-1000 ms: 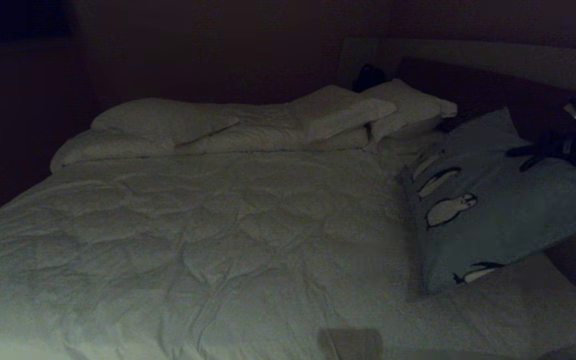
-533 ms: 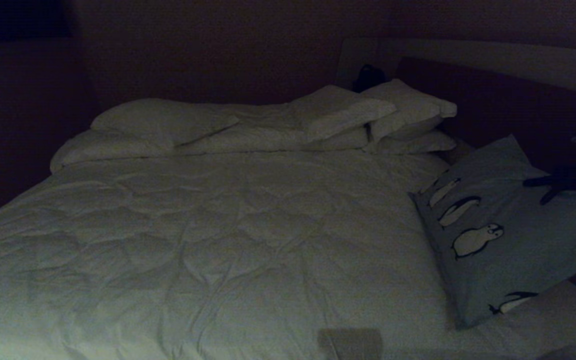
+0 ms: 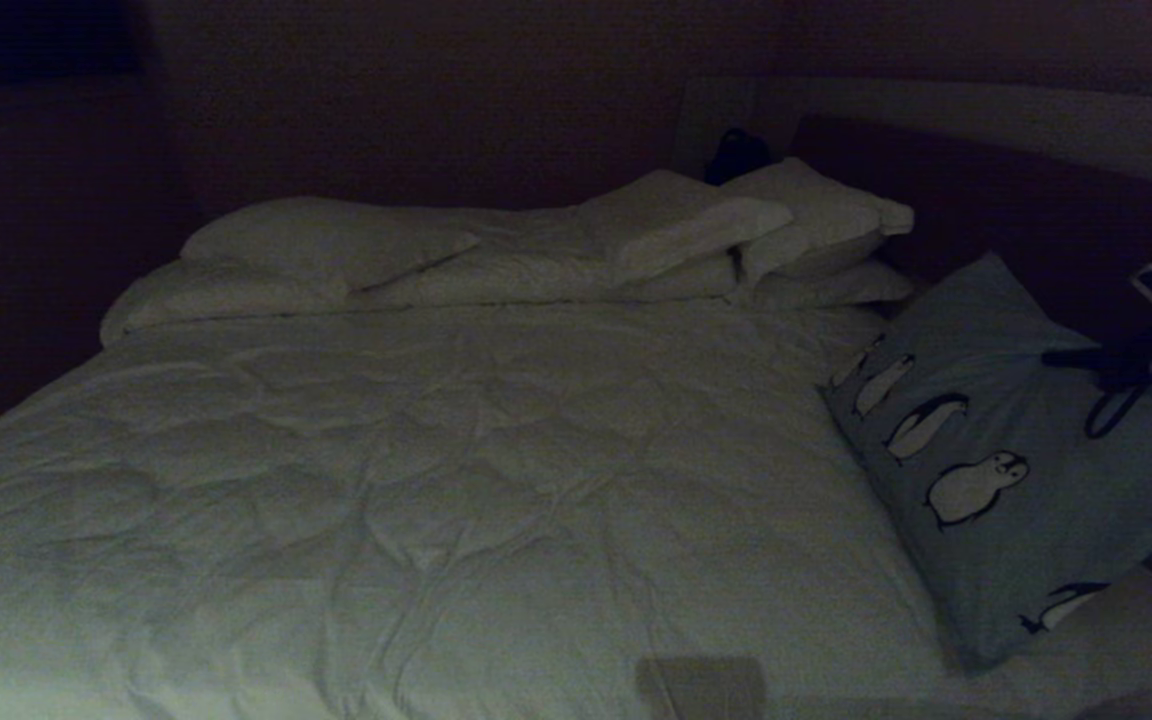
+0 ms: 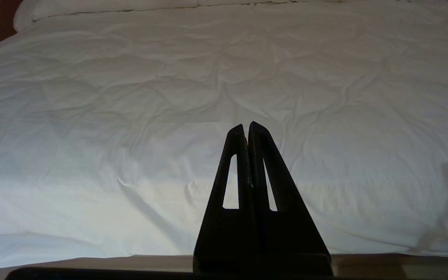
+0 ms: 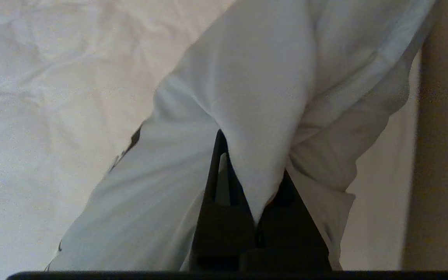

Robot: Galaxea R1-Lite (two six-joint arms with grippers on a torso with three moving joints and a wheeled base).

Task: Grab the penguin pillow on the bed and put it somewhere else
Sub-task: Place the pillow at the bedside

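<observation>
- Our right gripper (image 5: 247, 171) is clenched on a fold of the penguin pillow (image 5: 247, 77); in the right wrist view the pale cloth is bunched between the two dark fingers and drapes over them.
- In the head view our right gripper (image 3: 1096, 362) reaches in from the right edge and grips the pillow's upper right part.
- The penguin pillow (image 3: 996, 450) hangs tilted at the right side of the bed (image 3: 436, 480), its lower corner touching the white duvet (image 3: 386, 450), with the row of penguins running along its left edge.
- Beyond it, plain white pillows (image 3: 556, 245) are stacked at the head of the bed, against the headboard (image 3: 986, 150).
- Our left gripper (image 4: 246, 130) is parked near the foot of the bed, fingers pressed together and holding nothing, pointing across the wrinkled duvet (image 4: 130, 116).
</observation>
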